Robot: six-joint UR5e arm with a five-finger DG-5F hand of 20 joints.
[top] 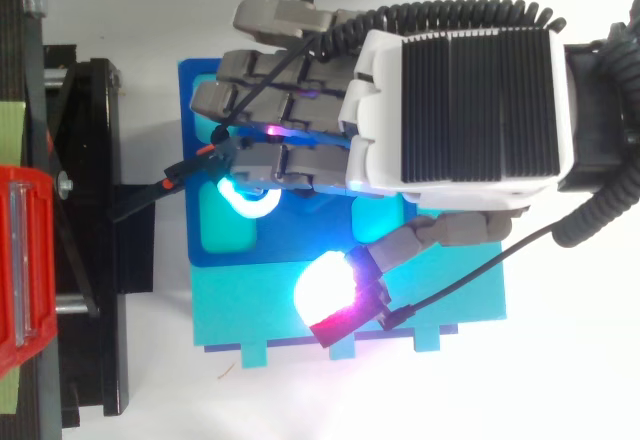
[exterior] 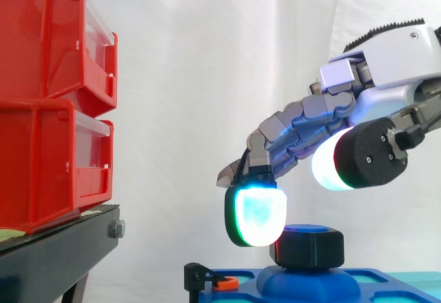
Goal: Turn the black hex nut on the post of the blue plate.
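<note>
Nut [exterior: 310, 248] sits on plate [exterior: 310, 286] post [exterior: 308, 229], 6 o'clock of hand [exterior: 303, 127]. Hand spread, pinching nothing; one pad [exterior: 255, 215] beside nut at 9. Prob. rigid, light, smooth; grip opp. flats.

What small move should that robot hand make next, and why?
Probably lower slightly and close fingers and thumb on the black hex nut: the robot hand hangs open over it, one fingertip beside it, thumb above it.

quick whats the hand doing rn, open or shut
hand: open, holding nothing; one pad sits beside the black hex nut, thumb raised clear of it
</note>
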